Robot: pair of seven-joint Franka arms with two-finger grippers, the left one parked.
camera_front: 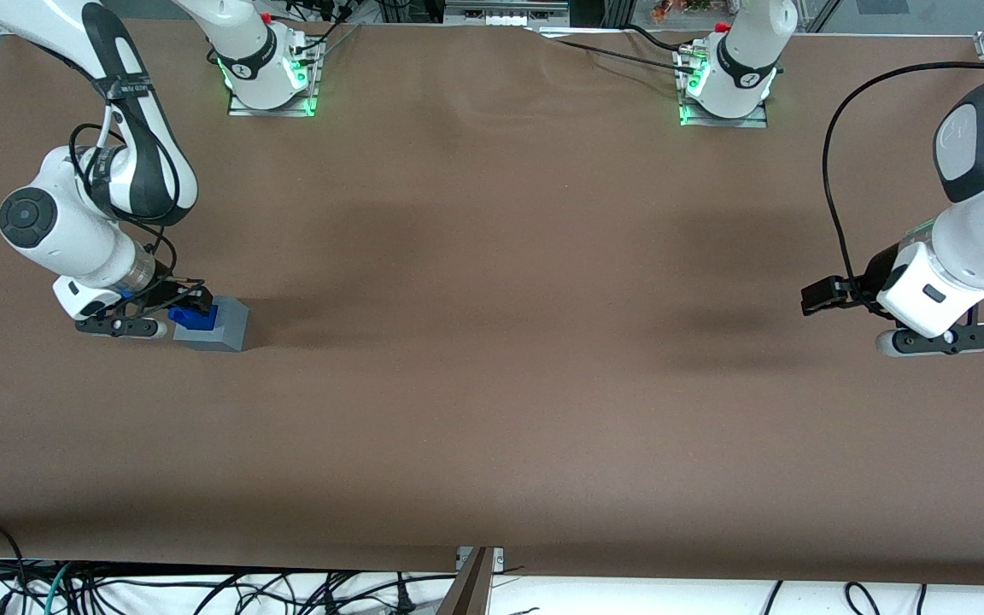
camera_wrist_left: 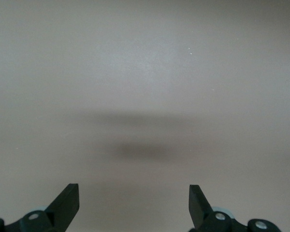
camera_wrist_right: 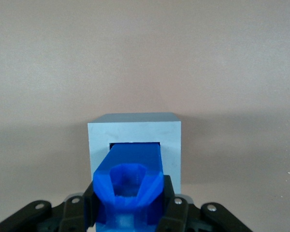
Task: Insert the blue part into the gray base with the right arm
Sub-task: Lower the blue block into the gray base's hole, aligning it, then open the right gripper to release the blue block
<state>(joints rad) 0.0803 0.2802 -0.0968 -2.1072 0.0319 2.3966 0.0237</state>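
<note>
- The right arm (camera_front: 90,213) stands at the working arm's end of the table (camera_front: 492,410), bent low, its claw (camera_front: 189,301) just above the tabletop and pointing straight down at it.
- In the front view, the claw sits at about nine o'clock of the gray block (camera_front: 217,328), right against it.
- The claw (camera_wrist_right: 130,205) is clamped on the blue piece (camera_wrist_right: 130,179); in the wrist view a black finger (camera_wrist_right: 93,205) presses each flank of it.
- The blue piece (camera_front: 193,316) reaches from the claw into the gray block (camera_wrist_right: 135,145): its leading end has entered the square opening (camera_wrist_right: 134,143), which faces the claw, while its thicker hollow end is outside.
- The block rests flat on the table, and nothing else lies near it.
- Judged step: the insertion itself, finished, with the release about to start.
- The next move likely calls for opening the claw to let go of the piece.
- The block is loose, but a hard push would press it down onto the table; now that the piece is seated, the claw should let go.
</note>
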